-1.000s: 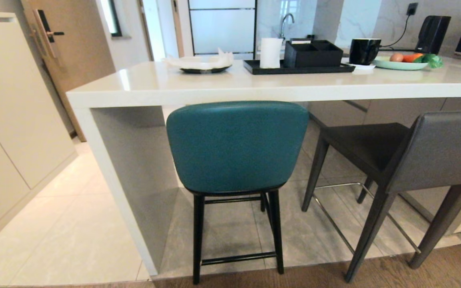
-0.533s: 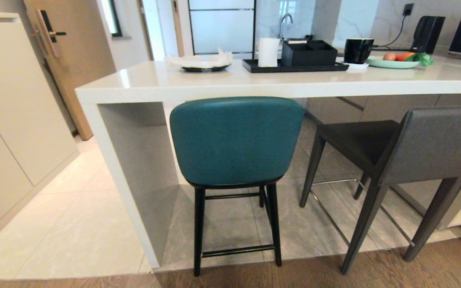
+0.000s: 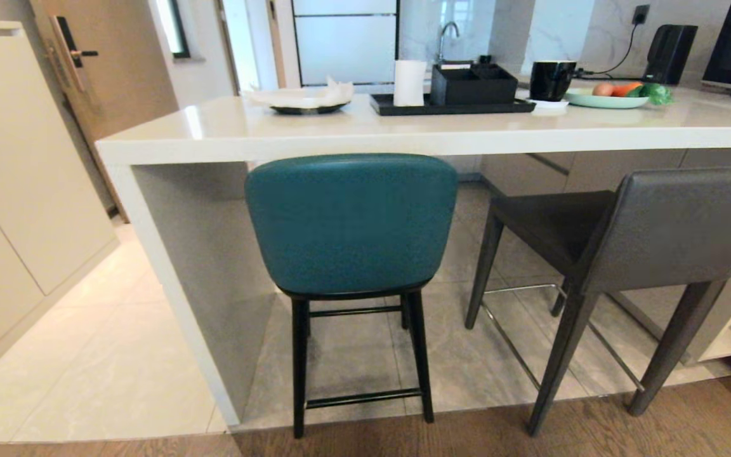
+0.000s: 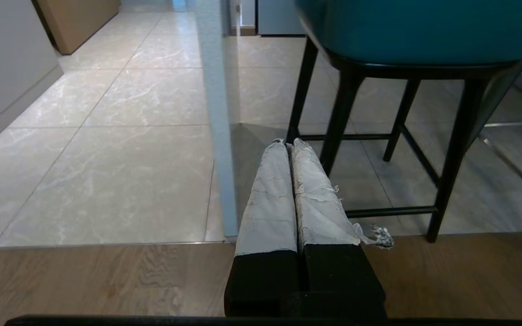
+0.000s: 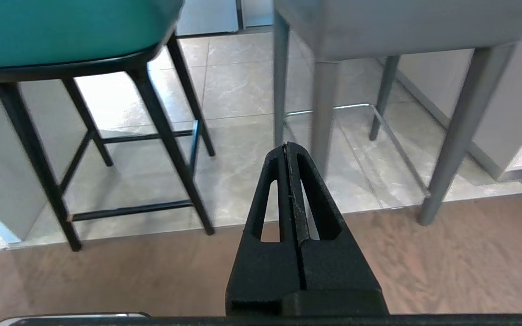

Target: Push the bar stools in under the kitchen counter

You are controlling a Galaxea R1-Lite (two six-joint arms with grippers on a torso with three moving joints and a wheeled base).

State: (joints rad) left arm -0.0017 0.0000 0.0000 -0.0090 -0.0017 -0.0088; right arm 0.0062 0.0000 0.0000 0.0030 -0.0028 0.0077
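Stools are standing mid-frame: teal stool [image 3: 351, 222] tucked at the counter [image 3: 403, 136], grey stool [image 3: 632, 241] angled out at right. Left tool [image 4: 288, 147] and right tool [image 5: 287, 149] are sitting together, empty. Off-centre pushing is risking tipping or twisting the grey stool.

Teal stool [image 3: 351, 222] on black legs; dark grey stool [image 3: 632, 238] with grey legs. Glossy off-white counter [image 3: 340, 136], grey veined tiles [image 3: 118, 374], brown wood-grain floor [image 3: 689, 425]. Black tray [image 3: 451, 106], pale green plate [image 3: 603, 100].
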